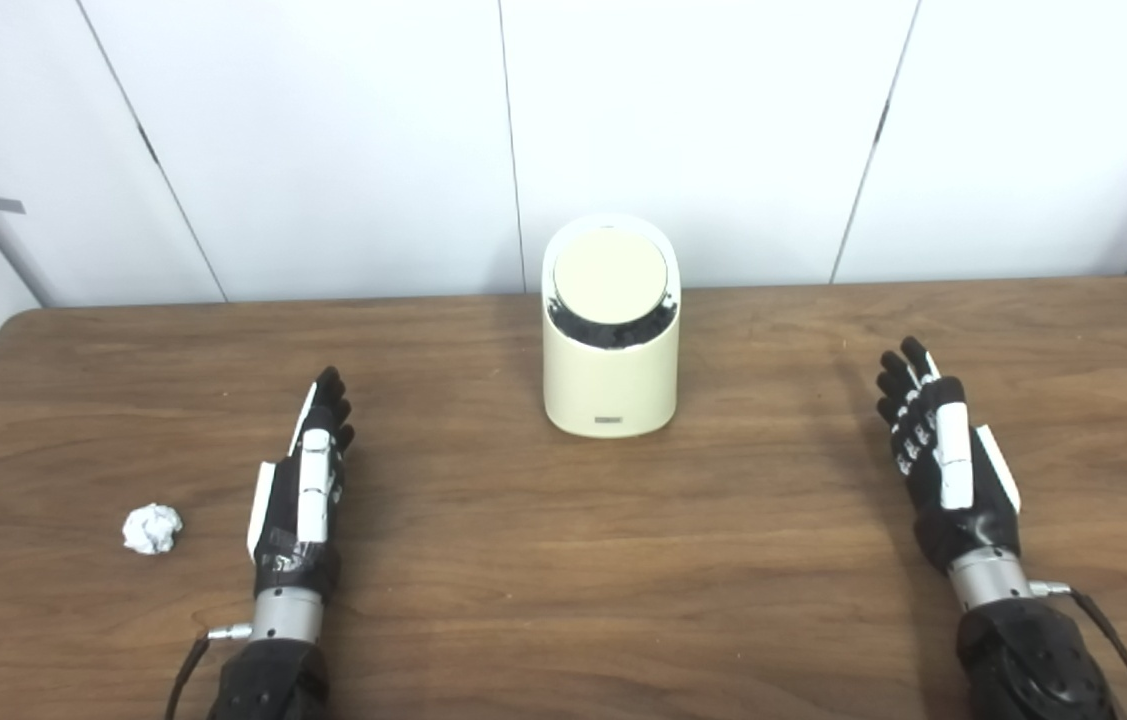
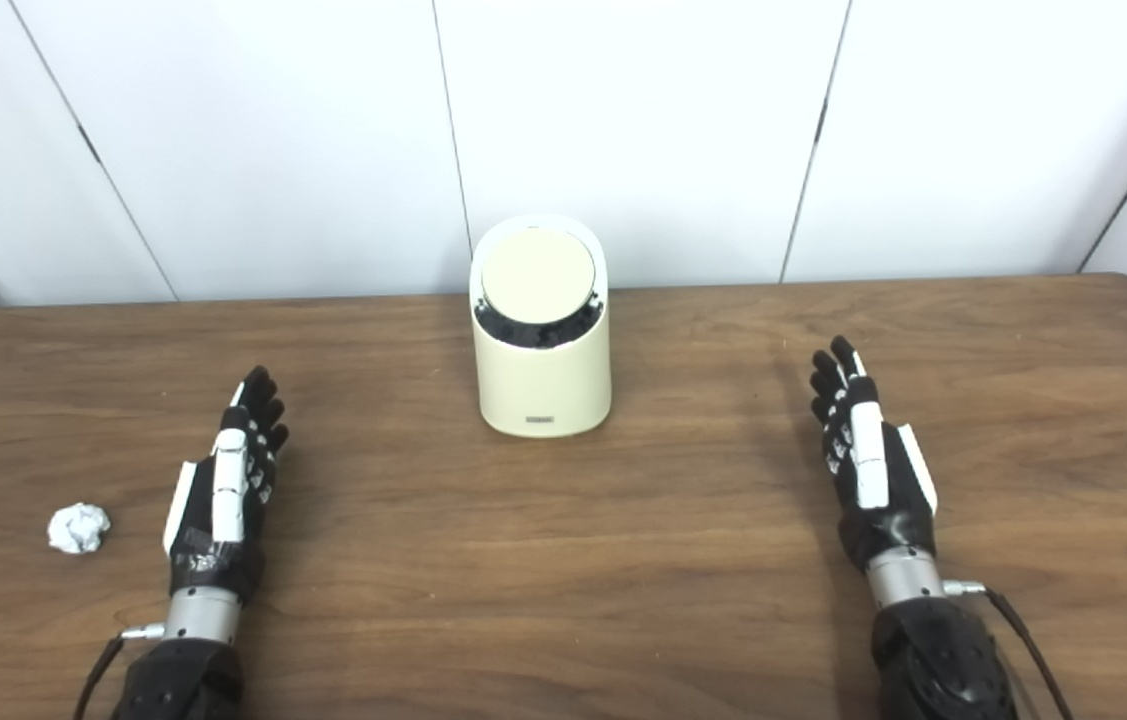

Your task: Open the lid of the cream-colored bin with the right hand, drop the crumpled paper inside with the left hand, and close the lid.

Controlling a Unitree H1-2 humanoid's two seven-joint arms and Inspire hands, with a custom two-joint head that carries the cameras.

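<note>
Ahead of your right hand (image 1: 945,460) and inward, bare table (image 1: 743,560) runs to the bin (image 1: 609,370), the only upright obstacle, with the wall (image 1: 703,130) just behind it. Outward of your left hand (image 1: 303,490), the crumpled paper (image 1: 152,528) lies near, with open wood between them. Bare table also separates your two hands.

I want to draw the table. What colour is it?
Brown wood with darker grain streaks, table; clearest in the left eye view.

I can't read the tiny label (image 1: 609,420) on the bin (image 1: 609,380). My arms are cut off at the bottom edge.
</note>
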